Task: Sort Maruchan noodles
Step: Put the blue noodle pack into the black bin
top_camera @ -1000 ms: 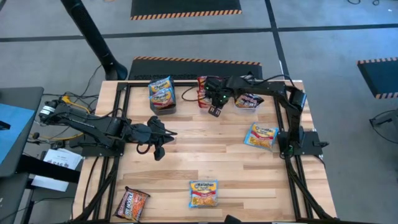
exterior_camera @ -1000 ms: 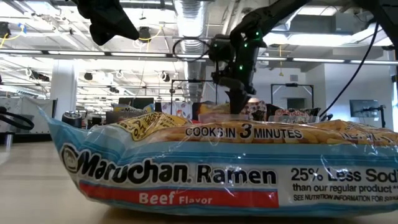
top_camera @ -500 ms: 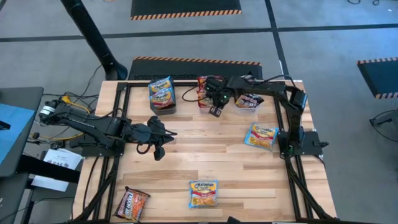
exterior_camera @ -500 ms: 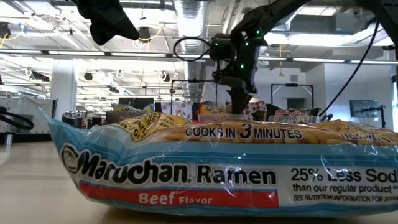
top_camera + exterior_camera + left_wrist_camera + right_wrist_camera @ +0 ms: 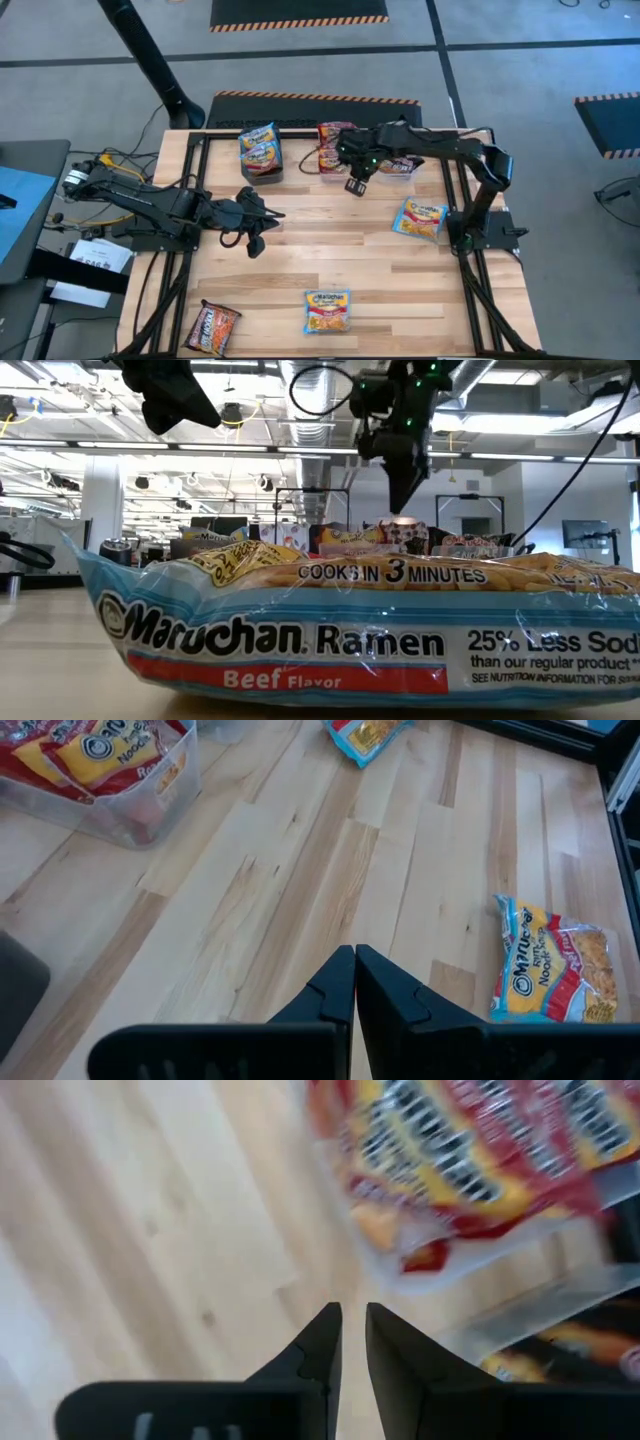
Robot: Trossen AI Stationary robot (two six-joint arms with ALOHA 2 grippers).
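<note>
We judge the right end effector (image 5: 354, 186), fingers nearly together and empty above the red packet bin (image 5: 327, 150), between placements; next needs a reach to the blue packet (image 5: 419, 220), while the left end effector (image 5: 252, 243) waits pressed together over the tabletop (image 5: 340, 260).

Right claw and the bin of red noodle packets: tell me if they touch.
Apart. The right wrist view shows the right claw empty, with bare wood between its fingertips and the clear bin.

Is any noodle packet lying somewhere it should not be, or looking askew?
Three packets lie loose on the table, outside the bins: a black/red packet at the near left corner, tilted; a blue/yellow packet near the front edge; another blue/yellow packet at the right, askew.
</note>
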